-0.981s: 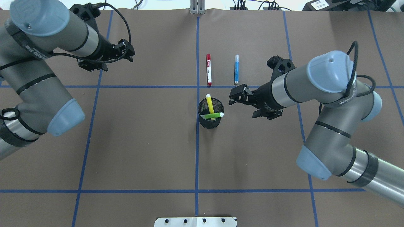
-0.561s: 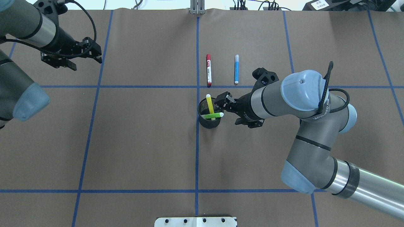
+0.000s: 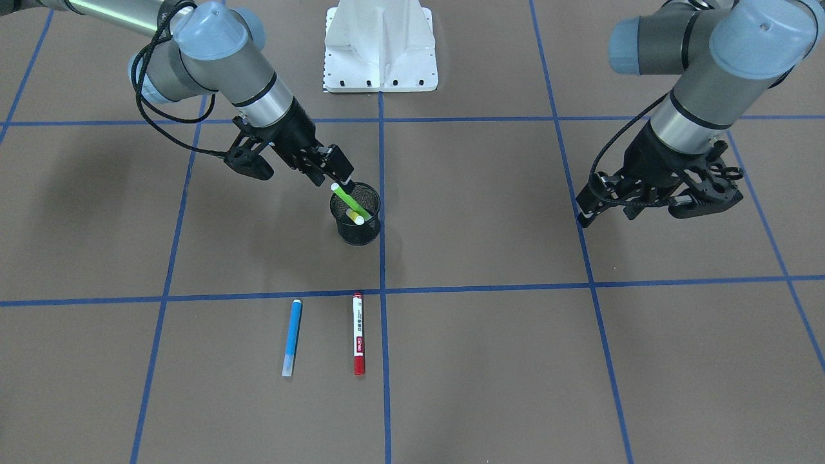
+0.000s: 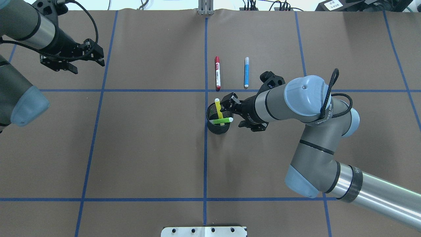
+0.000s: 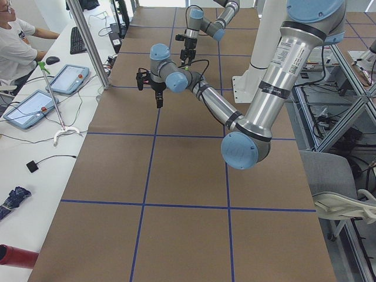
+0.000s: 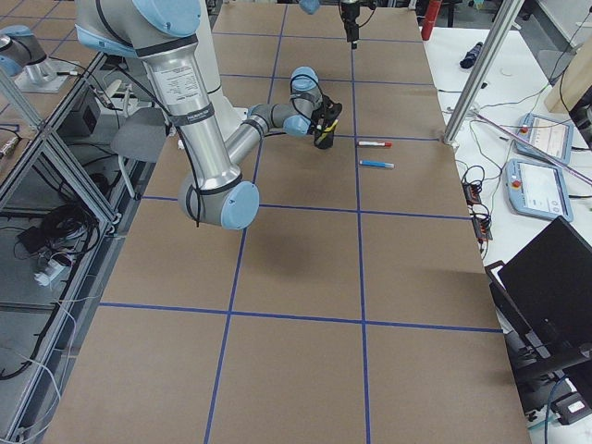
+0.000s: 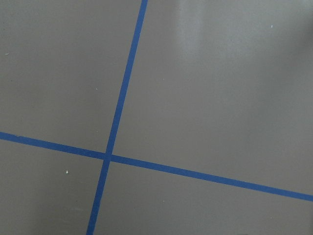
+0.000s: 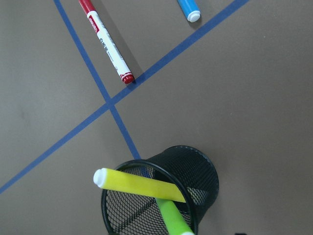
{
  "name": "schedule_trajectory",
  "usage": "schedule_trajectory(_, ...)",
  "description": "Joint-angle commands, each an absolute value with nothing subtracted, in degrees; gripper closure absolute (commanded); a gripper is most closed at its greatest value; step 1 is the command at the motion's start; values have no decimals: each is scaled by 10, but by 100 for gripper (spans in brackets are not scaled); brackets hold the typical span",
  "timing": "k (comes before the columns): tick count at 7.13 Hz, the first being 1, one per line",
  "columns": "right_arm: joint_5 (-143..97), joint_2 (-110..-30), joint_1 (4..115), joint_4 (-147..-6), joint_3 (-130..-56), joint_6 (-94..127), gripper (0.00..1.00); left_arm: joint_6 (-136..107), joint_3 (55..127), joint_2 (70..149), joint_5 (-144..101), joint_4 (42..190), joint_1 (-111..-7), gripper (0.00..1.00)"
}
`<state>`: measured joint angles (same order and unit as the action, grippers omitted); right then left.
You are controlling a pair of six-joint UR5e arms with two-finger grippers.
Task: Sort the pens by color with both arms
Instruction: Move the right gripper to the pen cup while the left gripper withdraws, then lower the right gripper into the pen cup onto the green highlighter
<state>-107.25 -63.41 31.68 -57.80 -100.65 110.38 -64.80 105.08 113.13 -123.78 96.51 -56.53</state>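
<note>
We see the right gripper touching-close to the green pen, whose cap leans right toward it from the cup; its jaws are wide open; we can't tell whether they're closing.

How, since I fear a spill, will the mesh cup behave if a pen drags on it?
Probably light: the mesh cup is see-through mesh. Likely tippy: narrow, with the green pen and yellow pen leaning past its rim.
</note>
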Motion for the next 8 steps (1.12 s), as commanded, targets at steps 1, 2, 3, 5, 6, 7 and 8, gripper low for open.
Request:
schedule_trajectory(1,-1072,-634,318,-569,-1004,1128,21,-649,1052,1134,-1237,965,-565,9)
schedule_trajectory(2,-1072,-634,318,-566,-1005,1138,23,-650,1055,1134,-1237,963,-565,10)
schedule_trajectory(3,-1072,-634,317,-566,-1005,1143,28,-650,1055,1134,-1237,963,-565,10)
schedule_trajectory(5,-1072,-635,317,-567,-1001,1143,28,-650,1055,1135,-1237,963,-565,9)
schedule_trajectory(6,-1072,-634,317,-566,-998,1143,29,-650,1055,1135,-1237,963,-565,10)
schedule_trajectory(7,-1072,-634,317,-566,-998,1143,30,-651,1055,1135,-1237,963,-564,10)
schedule_trajectory(8,-1073,-634,316,-566,-996,1143,30,-651,1055,1135,-1237,963,-564,9)
